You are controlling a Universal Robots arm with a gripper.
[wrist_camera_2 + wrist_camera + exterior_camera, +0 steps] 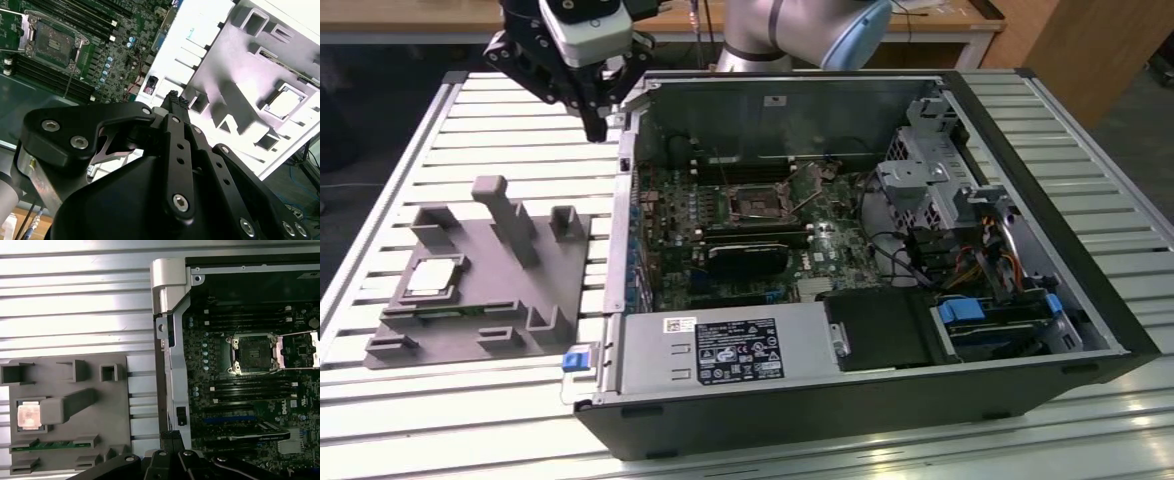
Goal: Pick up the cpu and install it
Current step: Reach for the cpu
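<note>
Now hangs above the desk (414, 140) with the pincer (595, 130) closed on nothing, well apart from the cpu (434, 278) seated in the grey fixture plate (540, 285).

We are seeing a white printed label (736, 352) on the power supply (656, 365), but we are making out no words or numbers on it. We are reading nothing elsewhere.
</note>
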